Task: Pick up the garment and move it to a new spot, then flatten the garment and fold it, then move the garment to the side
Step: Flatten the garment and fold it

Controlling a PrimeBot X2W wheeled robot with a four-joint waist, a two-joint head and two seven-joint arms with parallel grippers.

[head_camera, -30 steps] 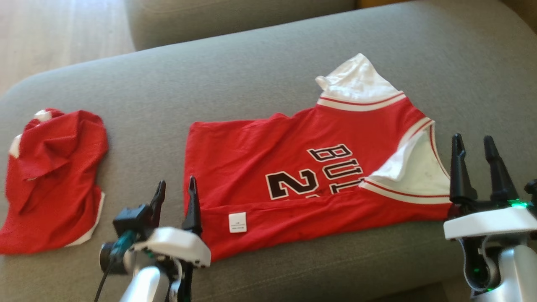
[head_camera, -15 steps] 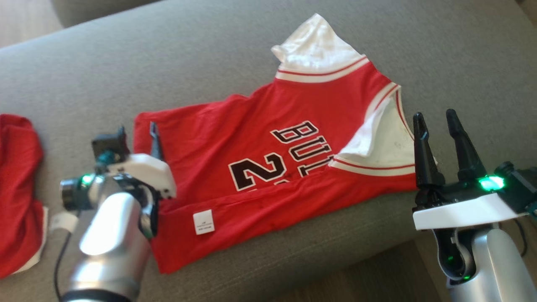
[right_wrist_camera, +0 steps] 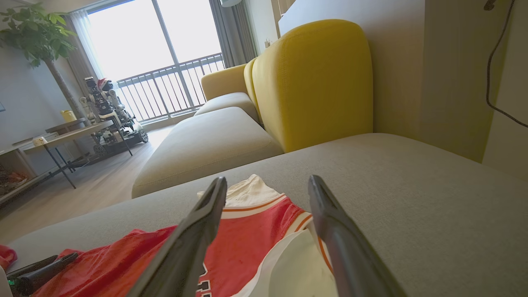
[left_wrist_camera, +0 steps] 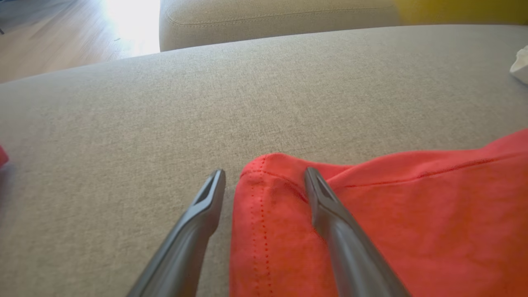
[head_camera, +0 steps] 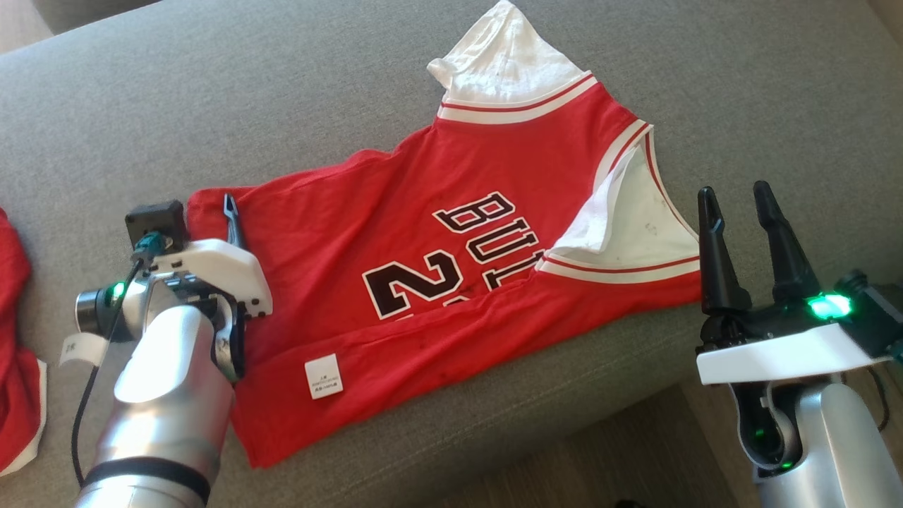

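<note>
The garment (head_camera: 423, 240), a red sleeveless jersey with white trim and black lettering, lies spread on the grey sofa cushion (head_camera: 211, 85), its near long edge folded over with a white label on it. My left gripper (head_camera: 201, 206) is open at the hem's far left corner. In the left wrist view the left gripper (left_wrist_camera: 265, 173) straddles that corner of the garment (left_wrist_camera: 412, 214), one finger on the cloth and one over bare cushion. My right gripper (head_camera: 734, 190) stands open just right of the white neck opening, off the cloth. In the right wrist view the right gripper (right_wrist_camera: 268, 181) looks over the garment (right_wrist_camera: 247, 239).
A second red garment (head_camera: 14, 353) lies crumpled at the cushion's left edge. The cushion's near edge drops to wooden floor (head_camera: 635, 458) at the lower right. A yellow backrest (right_wrist_camera: 313, 82) rises behind, with another grey seat (right_wrist_camera: 206, 144) and a table (right_wrist_camera: 70, 132) beyond.
The head camera has swung, shifting the whole picture. My left arm has reached forward from the jersey's near edge to its far hem corner. The right gripper stays open beside the neck opening.
</note>
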